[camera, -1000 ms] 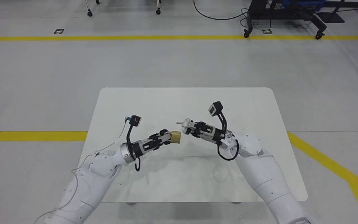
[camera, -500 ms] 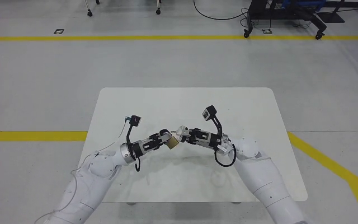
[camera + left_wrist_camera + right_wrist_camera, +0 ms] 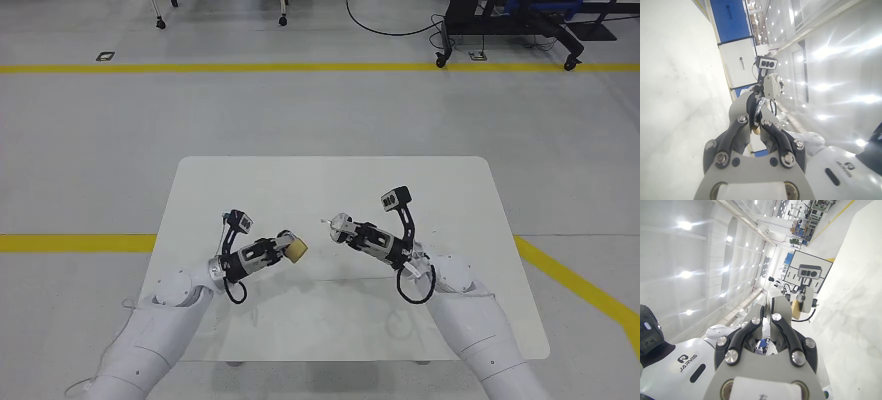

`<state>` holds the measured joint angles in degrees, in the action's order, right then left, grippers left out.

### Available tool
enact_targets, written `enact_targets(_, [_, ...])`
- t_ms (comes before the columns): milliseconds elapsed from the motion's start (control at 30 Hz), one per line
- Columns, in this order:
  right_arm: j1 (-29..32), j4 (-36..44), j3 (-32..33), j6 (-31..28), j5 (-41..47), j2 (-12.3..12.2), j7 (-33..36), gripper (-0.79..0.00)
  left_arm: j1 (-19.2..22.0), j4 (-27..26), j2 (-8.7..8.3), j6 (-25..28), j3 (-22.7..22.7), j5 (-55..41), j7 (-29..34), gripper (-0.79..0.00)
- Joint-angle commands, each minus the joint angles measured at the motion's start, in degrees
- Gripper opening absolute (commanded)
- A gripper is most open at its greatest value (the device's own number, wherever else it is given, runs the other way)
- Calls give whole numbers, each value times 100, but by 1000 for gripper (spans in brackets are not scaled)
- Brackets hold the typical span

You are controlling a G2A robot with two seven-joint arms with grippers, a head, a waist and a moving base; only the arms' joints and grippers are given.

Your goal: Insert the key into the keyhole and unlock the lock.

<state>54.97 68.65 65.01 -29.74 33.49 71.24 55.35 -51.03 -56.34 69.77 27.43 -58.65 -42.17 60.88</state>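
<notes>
Top view, lock: the brass lock (image 3: 293,249) sits in the left gripper (image 3: 283,247), whose fingers are clamped on it. It is held above the table (image 3: 300,180) and faces the other arm.
Top view, key: the key (image 3: 326,220) sticks out of the right gripper (image 3: 338,223), pinched between the fingers. Its tip aims toward the lock with a clear gap between them; it is not inserted.
Top view, risk: the key line and the lock face look offset. A tip arriving off the keyhole would likely butt the brass, then skid or twist in the pinch.
Left wrist view, grip: the left gripper (image 3: 756,108) is closed. A bit of the lock's (image 3: 756,131) brass shows between the fingers, next to a silver curved part.
Left wrist view, risk: the hold looks narrow. A push from the key could swing the lock body and turn the keyhole away.
Right wrist view, grip: the right gripper (image 3: 768,302) has its fingers pressed together. The key is hidden between them, so its angle cannot be checked here.
Right wrist view, target: the lock (image 3: 796,309) shows beyond the fingertips, a little aside of the finger line. The keyhole is too small to make out.
Right wrist view, risk: both parts hang in the air with no support from the table. On turning, the key may slip in the pads, or the lock may rotate with it instead of opening.
</notes>
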Motion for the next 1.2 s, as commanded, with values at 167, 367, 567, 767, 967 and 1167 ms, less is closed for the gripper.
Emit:
enact_targets(167, [182,128,181,-45,-49,-31,-267,-785,445,695,108,-704,133,-667,994,-785])
enact_targets(367, [182,128,181,-45,-49,-31,-267,-785,445,695,108,-704,133,-667,994,-785])
enact_targets(567, [182,128,181,-45,-49,-31,-267,-785,445,695,108,-704,133,-667,994,-785])
enact_targets(767, [253,513,186,-182,-1055,-74,-533,-785,503,612,10,-1838,-27,-408,801,-785])
enact_targets(967, [887,1848,343,-371,-3679,-201,-1354,-785,819,548,-172,-3331,-223,63,1258,-785])
enact_targets(1167, [1247,2413,467,-692,-5154,-257,-2060,-785,1096,555,-241,-4312,-166,365,1705,-785])
